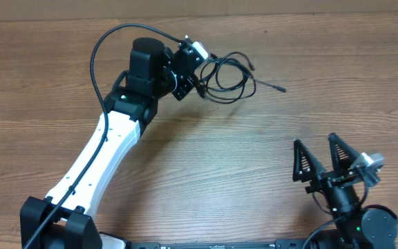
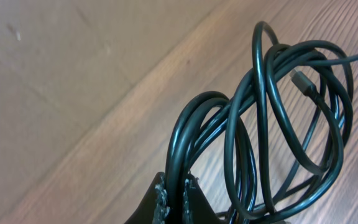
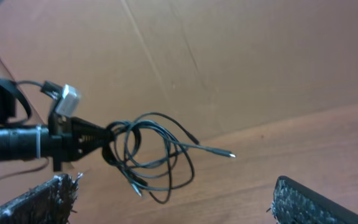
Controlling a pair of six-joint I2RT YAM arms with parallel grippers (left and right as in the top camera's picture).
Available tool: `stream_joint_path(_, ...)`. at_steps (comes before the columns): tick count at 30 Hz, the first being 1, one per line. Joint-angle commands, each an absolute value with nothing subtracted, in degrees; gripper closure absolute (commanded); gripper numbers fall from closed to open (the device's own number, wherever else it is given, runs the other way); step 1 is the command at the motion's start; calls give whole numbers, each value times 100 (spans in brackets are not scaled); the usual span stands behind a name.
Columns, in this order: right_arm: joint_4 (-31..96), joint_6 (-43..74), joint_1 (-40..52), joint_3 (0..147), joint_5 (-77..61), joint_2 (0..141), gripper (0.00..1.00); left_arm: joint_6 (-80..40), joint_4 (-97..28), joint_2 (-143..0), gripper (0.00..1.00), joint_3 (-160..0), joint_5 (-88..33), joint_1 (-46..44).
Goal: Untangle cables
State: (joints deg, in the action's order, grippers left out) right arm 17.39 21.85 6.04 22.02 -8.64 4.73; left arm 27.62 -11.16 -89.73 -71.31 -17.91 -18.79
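A tangled bundle of thin black cables (image 1: pixel 232 76) hangs at the far middle of the table. My left gripper (image 1: pixel 199 81) is shut on a strand at the bundle's left side. In the left wrist view the fingers (image 2: pixel 164 198) pinch one cord, and the cables (image 2: pixel 272 124) loop out to the right with a small plug (image 2: pixel 300 79) among them. One loose end with a plug (image 1: pixel 280 88) sticks out to the right. My right gripper (image 1: pixel 314 140) stands open near the front right, well apart from the bundle. In the right wrist view the cables (image 3: pixel 154 155) dangle far ahead between its fingers (image 3: pixel 42 200).
The wooden table (image 1: pixel 206 166) runs under both arms. A brown cardboard wall (image 3: pixel 241 62) stands behind the table. The left arm's white link (image 1: pixel 102 155) stretches diagonally from the front left, and its own thicker black wire (image 1: pixel 99 48) arcs above it.
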Motion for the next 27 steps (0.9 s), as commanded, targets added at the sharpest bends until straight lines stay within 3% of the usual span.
stream_joint_path(1,2134,2200,582,2980,-982,1063,0,2812,-814,-8781,96,-7301,-2377,-1922)
stream_joint_path(9,2596,1909,582,4453,-2180,2932,0,2836,-364,-8781,96,-7301,-3374,-2032)
stream_joint_path(17,913,2956,589,4453,-3968,3944,0,3433,-438,-8781,96,-7301,-3726,-2193)
stream_joint_path(22,449,3911,593,4453,-4125,4731,6,3435,-279,-8783,96,-7301,-3166,-2517)
stream_joint_path(27,270,4160,600,4453,-4272,5391,10,3017,-156,-8783,96,-7301,-2338,-2751)
